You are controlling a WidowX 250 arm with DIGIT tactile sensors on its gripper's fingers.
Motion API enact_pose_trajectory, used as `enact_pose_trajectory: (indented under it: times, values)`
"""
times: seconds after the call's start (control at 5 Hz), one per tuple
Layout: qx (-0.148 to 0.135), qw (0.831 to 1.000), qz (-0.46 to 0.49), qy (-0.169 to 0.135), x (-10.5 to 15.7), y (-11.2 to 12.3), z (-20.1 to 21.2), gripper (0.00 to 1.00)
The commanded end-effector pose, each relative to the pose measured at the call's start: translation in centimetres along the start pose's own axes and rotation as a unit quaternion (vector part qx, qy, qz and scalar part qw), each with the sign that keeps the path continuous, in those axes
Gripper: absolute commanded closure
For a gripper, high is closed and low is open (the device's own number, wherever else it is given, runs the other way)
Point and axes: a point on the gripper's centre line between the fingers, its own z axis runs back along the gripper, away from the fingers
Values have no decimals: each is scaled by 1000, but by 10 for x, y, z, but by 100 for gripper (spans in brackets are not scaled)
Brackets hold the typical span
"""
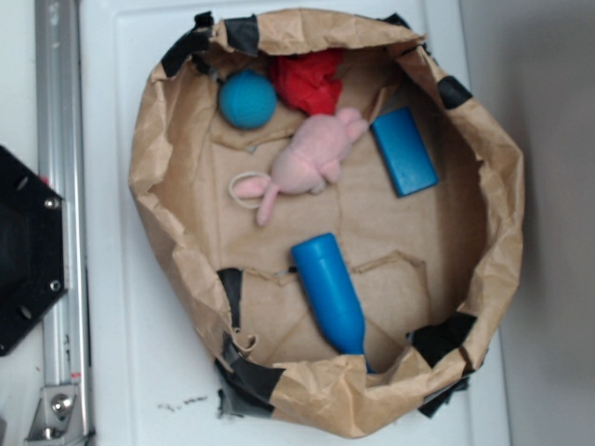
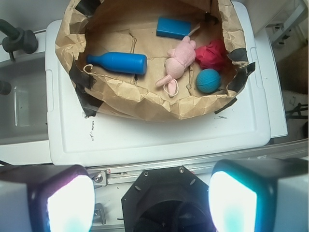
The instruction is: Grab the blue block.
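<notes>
**Over the counter, end effector spread wide, blue block waiting in the paper bowl**

Up at the far side of the crumpled brown paper bowl (image 2: 145,104), as the wrist camera sees it, lies the blue block (image 2: 174,27), flat on the paper floor and close under the far wall. And the end effector (image 2: 152,198) is nowhere near it: its two fingers fill the bottom corners of the wrist view, one finger (image 2: 53,203) at the left and the other at the right, well apart from each other, gripping nothing at all, hanging over the black base and the metal rail (image 2: 193,166) on the near side of the white counter (image 2: 159,137).

Look at the crowd in that bowl. A pink plush rabbit (image 2: 177,62) sprawls just near of the block, its foot end close by the block's right corner; I can't tell whether they touch. To the rabbit's left a long blue bottle (image 2: 117,62) lies on its side, neck pointing left. To the right, a red crumpled lump (image 2: 212,54), and just nearer than that a teal ball (image 2: 208,80) sits against the rim.

From the exterior camera the block (image 1: 404,151) shows clear, slanted, bare paper around most of it, the rabbit (image 1: 311,160) alongside. Black tape (image 1: 244,35) patches the bowl's rim in several places.
</notes>
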Motion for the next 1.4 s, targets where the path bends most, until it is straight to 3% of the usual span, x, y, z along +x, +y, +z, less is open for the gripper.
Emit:
enact_pose_trajectory:
  times: [0.0,0.2,0.4,0.6,0.8,1.2]
  values:
    - [0,1000,0,0,0,0,0,0]
    - [3,994,-94,-61,49,14,-19,0]
    - [8,985,-143,-101,84,35,-32,0]
    - [11,971,-207,-121,98,38,-52,0]
    - [50,956,-266,-118,116,39,-93,0]
    - [71,945,-309,-82,139,40,-153,0]
